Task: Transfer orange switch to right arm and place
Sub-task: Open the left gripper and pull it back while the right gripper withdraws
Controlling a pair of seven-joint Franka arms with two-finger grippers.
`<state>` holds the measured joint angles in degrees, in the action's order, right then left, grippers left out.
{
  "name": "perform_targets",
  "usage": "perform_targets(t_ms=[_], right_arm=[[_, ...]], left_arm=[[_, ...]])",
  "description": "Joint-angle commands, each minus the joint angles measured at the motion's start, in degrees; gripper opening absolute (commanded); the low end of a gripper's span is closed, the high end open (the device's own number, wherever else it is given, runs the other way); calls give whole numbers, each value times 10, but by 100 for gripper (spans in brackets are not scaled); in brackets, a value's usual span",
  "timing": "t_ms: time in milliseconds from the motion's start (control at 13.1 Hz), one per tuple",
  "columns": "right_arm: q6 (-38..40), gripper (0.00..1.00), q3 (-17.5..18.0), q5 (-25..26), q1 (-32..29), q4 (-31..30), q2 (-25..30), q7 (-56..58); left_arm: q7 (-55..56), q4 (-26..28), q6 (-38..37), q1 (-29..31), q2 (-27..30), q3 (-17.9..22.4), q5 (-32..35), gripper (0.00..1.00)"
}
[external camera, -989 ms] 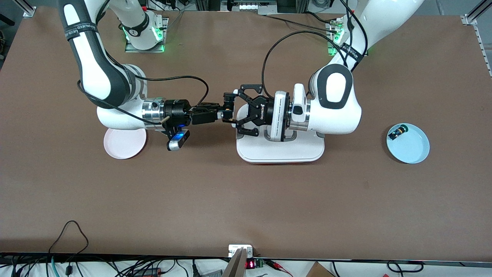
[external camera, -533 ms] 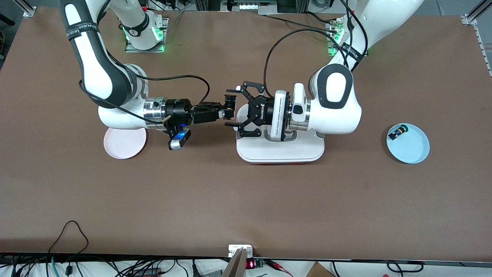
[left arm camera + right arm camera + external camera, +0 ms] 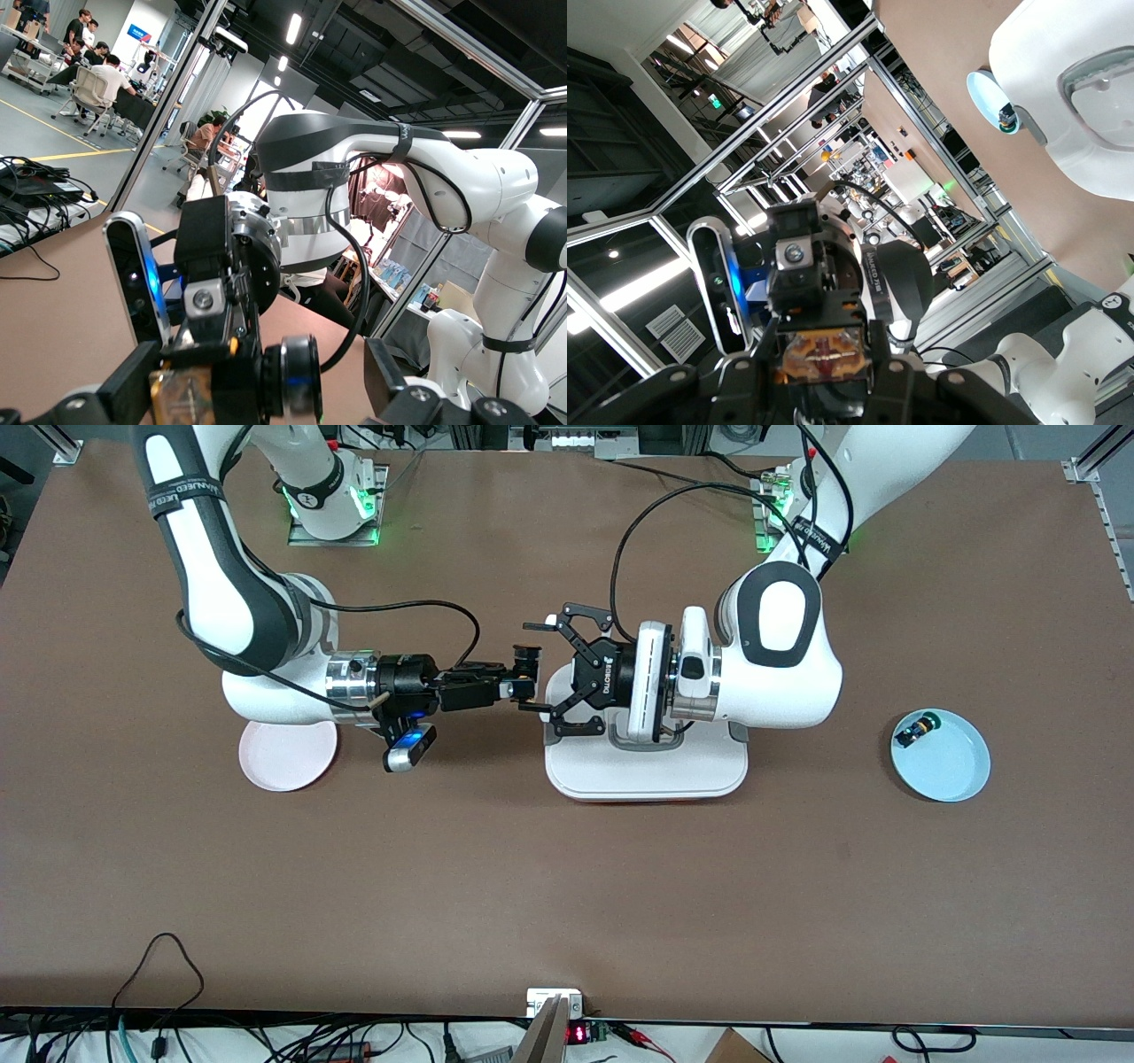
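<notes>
Showing black barrel, tan block: orange switch [image 3: 526,670], right gripper [image 3: 518,682] clamped.

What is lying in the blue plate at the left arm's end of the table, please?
A small black switch with a green cap lies in the blue plate, near its rim. Nothing else shows there.

We read "ROBOTIQ" in white letters on the left gripper's [image 3: 542,666] black body; the arm bands' lettering is too small to read.
</notes>
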<state>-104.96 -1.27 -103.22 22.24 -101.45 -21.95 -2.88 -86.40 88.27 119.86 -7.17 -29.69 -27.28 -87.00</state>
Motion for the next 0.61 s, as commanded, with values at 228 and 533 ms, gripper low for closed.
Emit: perform_targets(t_ms=[228, 533], right_arm=[[66, 28, 2, 35, -57, -16, 16, 9], [106, 28, 2, 121, -90, -14, 16, 14]], left_arm=[[172, -2, -108, 59, 38, 1, 78, 100], [385, -18, -229, 98, 56, 6, 219, 100]])
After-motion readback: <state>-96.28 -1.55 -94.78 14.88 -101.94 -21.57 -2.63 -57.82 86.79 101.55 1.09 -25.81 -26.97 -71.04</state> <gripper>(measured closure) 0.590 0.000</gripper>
